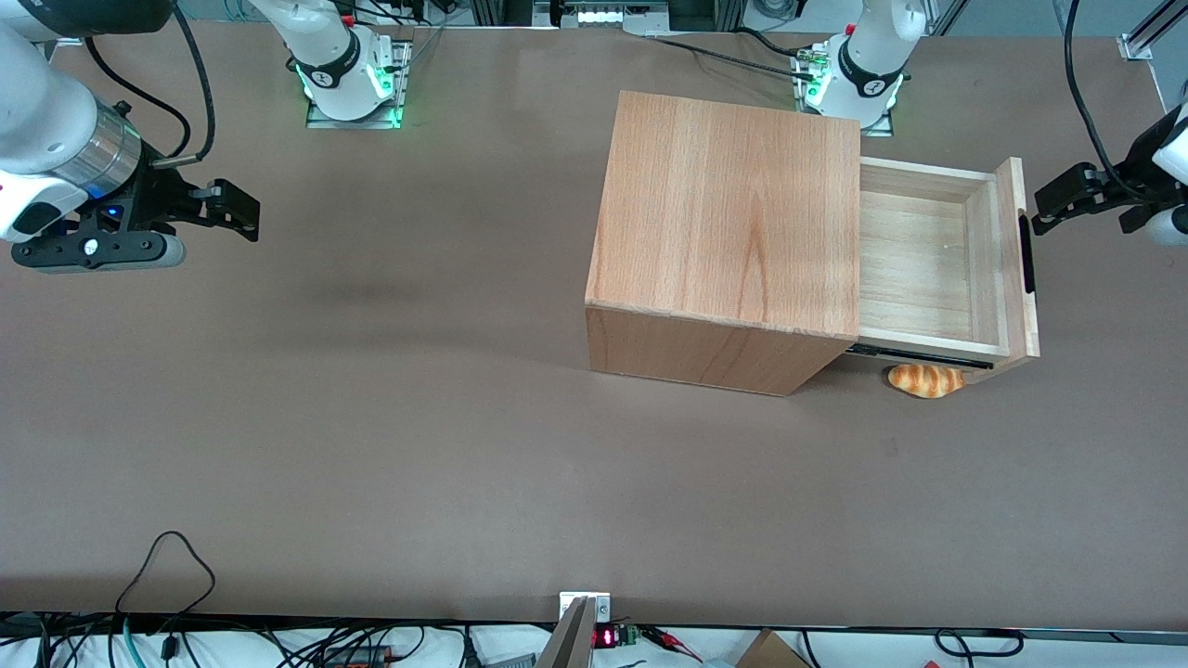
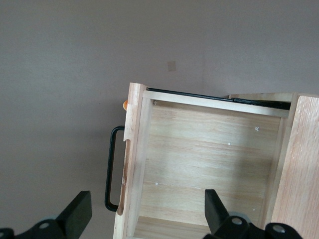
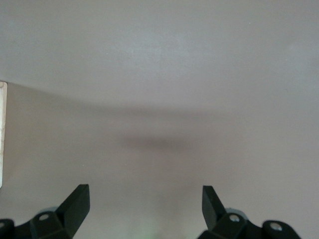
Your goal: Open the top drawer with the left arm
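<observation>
The top drawer [image 1: 914, 260] stands pulled well out of the beech cabinet [image 1: 724, 213], its pale-wood inside bare. The slim black bar handle [image 1: 1026, 252] runs along its front panel [image 1: 1013, 250]. My left gripper [image 1: 1041, 211] hovers in front of that panel, close to the handle and toward the working arm's end of the table. In the left wrist view the gripper [image 2: 147, 201] is open, its black fingers [image 2: 79, 211] spread wide above the front panel [image 2: 130, 149] and the handle [image 2: 109, 169]. Nothing is between them, and they touch neither.
A small bread roll [image 1: 925, 379] lies on the brown table [image 1: 371, 417] under the open drawer's nearer side, close to the drawer's front panel; a sliver of the roll [image 2: 125, 105] shows past the panel. Cables hang over the table's front edge [image 1: 167, 557].
</observation>
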